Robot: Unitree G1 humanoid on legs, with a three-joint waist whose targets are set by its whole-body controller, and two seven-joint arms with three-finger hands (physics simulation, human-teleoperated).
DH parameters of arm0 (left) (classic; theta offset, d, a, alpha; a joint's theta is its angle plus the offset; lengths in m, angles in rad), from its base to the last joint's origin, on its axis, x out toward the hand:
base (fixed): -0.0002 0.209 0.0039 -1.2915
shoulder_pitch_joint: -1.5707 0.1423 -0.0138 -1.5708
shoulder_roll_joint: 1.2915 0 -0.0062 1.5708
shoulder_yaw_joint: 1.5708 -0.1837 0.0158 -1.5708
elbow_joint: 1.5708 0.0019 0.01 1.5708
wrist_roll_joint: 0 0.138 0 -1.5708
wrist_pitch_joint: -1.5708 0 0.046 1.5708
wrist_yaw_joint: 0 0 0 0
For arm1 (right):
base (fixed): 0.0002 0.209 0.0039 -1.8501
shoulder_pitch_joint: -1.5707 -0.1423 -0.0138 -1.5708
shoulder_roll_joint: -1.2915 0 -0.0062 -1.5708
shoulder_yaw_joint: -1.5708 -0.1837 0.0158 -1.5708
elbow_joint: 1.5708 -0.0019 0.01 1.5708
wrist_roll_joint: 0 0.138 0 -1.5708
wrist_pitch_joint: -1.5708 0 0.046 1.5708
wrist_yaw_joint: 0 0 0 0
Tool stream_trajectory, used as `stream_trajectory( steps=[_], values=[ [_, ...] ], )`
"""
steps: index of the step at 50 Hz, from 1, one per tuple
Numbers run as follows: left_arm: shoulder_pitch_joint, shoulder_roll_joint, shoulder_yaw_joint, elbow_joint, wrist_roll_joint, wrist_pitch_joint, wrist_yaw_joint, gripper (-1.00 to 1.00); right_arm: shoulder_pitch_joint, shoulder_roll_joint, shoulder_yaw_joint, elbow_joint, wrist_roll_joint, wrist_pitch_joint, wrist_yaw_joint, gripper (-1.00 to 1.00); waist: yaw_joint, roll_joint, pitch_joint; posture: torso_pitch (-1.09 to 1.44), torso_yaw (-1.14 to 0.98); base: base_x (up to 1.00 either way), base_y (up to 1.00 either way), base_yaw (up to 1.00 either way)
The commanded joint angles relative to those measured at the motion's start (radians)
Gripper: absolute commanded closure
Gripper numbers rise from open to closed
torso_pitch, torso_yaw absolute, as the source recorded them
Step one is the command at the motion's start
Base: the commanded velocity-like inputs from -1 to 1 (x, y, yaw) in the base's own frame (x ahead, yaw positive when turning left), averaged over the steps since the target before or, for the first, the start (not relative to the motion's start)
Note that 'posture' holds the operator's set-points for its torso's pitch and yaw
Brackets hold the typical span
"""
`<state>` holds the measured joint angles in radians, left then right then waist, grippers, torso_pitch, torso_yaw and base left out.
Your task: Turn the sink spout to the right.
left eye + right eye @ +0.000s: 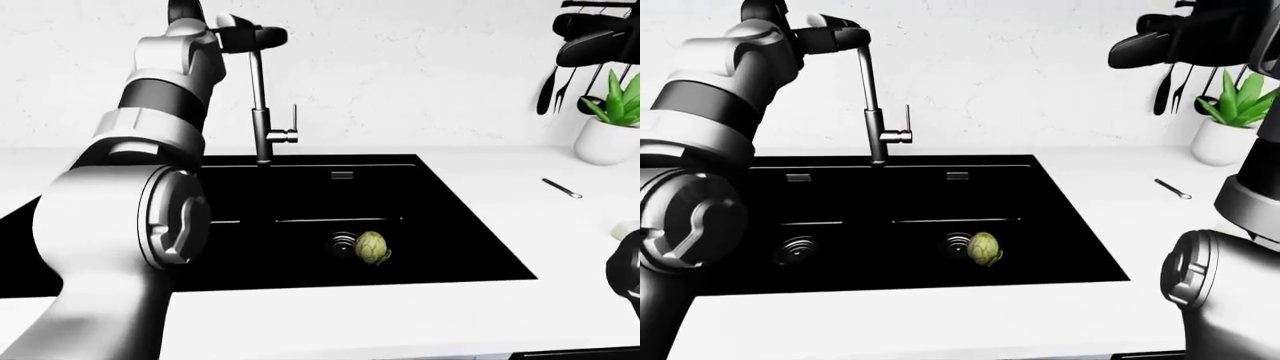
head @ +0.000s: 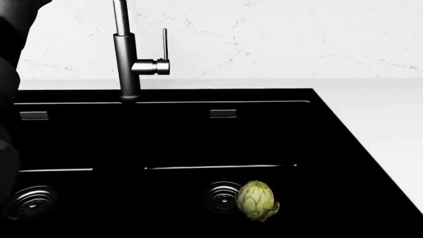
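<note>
The sink spout (image 1: pixel 261 97) is a tall grey faucet standing at the far rim of the black double sink (image 1: pixel 450 225), with a side lever (image 1: pixel 292 127). My left arm reaches up from the lower left, and my left hand (image 1: pixel 248 34) has its dark fingers stretched out in front of the spout's top bend, which hides the spout's end. In the head view only the spout's column (image 2: pixel 126 59) shows. My right hand (image 1: pixel 1145 46) hangs raised at the top right of the right-eye view, fingers spread, holding nothing and far from the spout.
A green artichoke (image 2: pixel 256 200) lies beside the right basin's drain (image 2: pixel 220 196); a second drain (image 2: pixel 30 201) is in the left basin. On the white counter to the right lie a small utensil (image 1: pixel 562 187) and a potted plant (image 1: pixel 608 127). Dark utensils (image 1: pixel 1165 82) hang on the wall.
</note>
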<state>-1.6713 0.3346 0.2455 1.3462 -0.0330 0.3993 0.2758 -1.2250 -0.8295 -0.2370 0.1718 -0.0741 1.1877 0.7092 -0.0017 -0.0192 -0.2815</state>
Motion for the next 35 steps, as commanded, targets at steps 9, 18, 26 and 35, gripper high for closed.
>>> stream_trajectory(
  steps=[9,18,26,35],
  values=[
    [-0.030,-0.009,-0.012,-0.041,-0.006,-0.027,-0.005,-1.00,-0.009,-0.016,-0.019,-0.037,0.021,-0.014,-0.017,-1.00,0.001,-0.005,-0.009,-0.44,0.00,0.00,0.00,0.00],
    [-0.020,-0.026,-0.021,-0.045,-0.013,-0.025,-0.008,-1.00,-0.001,-0.026,-0.021,-0.058,0.036,0.002,-0.023,-1.00,0.002,-0.008,-0.009,-0.44,0.00,0.00,0.00,0.00],
    [-0.009,-0.043,-0.030,-0.052,-0.021,-0.026,-0.014,-1.00,0.007,-0.031,-0.024,-0.064,0.048,0.004,-0.029,-1.00,0.002,-0.010,-0.010,-0.44,0.00,0.00,0.00,0.00],
    [-0.006,-0.062,-0.039,-0.058,-0.030,-0.021,-0.014,-1.00,0.012,-0.036,-0.023,-0.067,0.058,0.005,-0.034,-1.00,0.003,-0.012,-0.012,-0.44,0.00,0.00,0.00,0.00]
  ],
)
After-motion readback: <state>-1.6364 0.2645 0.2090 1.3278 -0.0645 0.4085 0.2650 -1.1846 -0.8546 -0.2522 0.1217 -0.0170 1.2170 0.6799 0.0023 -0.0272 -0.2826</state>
